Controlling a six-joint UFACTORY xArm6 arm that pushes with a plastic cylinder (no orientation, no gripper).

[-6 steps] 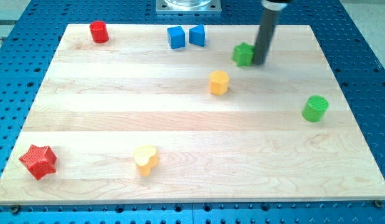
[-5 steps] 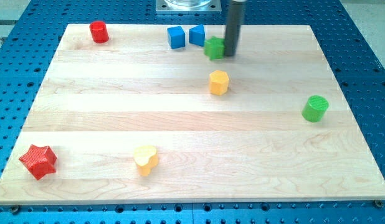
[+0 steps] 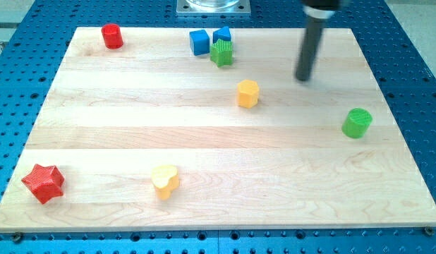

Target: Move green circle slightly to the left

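Pale wood makes up the tabletop (image 3: pixel 204 141), which sits on a blue perforated base (image 3: pixel 415 42). The tool is a plain dark rod with nothing that opens, closes or grips; my tip (image 3: pixel 303 78) is moving fast over bare wood in the upper right part of the tabletop, touching no block. The green circle (image 3: pixel 357 123) stands near the view's right edge, below and to the right of my tip and apart from it. A yellow hexagonal block (image 3: pixel 247 93) lies to the left of my tip and a little lower. Near the view's top, a second green block (image 3: pixel 221 53) of ridged, irregular outline sits against two blue blocks (image 3: pixel 199 42) (image 3: pixel 222 34). A red cylinder (image 3: pixel 112 36) stands at the top left corner, a red star (image 3: pixel 43 183) at the bottom left, and a yellow heart (image 3: pixel 164 180) along the bottom, right of the star.
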